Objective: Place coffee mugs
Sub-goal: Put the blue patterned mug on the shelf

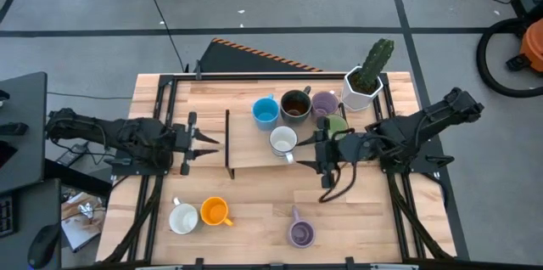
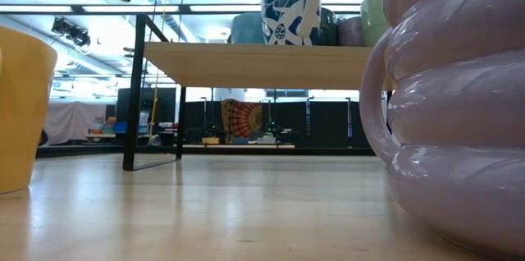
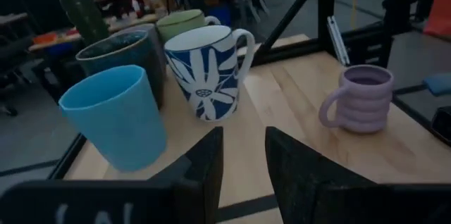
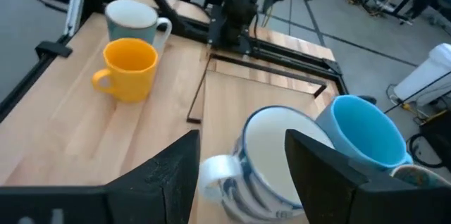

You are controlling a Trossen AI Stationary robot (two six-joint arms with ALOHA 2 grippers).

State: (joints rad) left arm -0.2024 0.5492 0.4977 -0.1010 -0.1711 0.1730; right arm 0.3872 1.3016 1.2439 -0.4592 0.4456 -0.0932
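Observation:
A low wooden shelf (image 1: 254, 158) on a black frame stands mid-table. On it stand several mugs: blue (image 1: 265, 111), dark brown (image 1: 295, 104), purple (image 1: 324, 104), green (image 1: 338, 123) and a white mug with a blue flower pattern (image 1: 283, 141). My right gripper (image 1: 317, 154) is open at the patterned mug (image 4: 271, 160). Its fingers stand either side of the handle (image 4: 213, 171), apart from it. My left gripper (image 1: 206, 142) is open at the shelf's left end, facing the mugs (image 3: 208, 69). White (image 1: 183, 217), orange (image 1: 215, 211) and purple (image 1: 301, 233) mugs stand near the table's near edge.
A white hexagonal pot with a cactus (image 1: 365, 83) stands at the far right corner, beside the shelf's mugs. Bare wood lies on the shelf's left end (image 1: 242, 138) and between the near mugs (image 1: 254, 215). In the low view the orange mug (image 2: 20, 105) and the purple mug (image 2: 451, 113) fill the sides.

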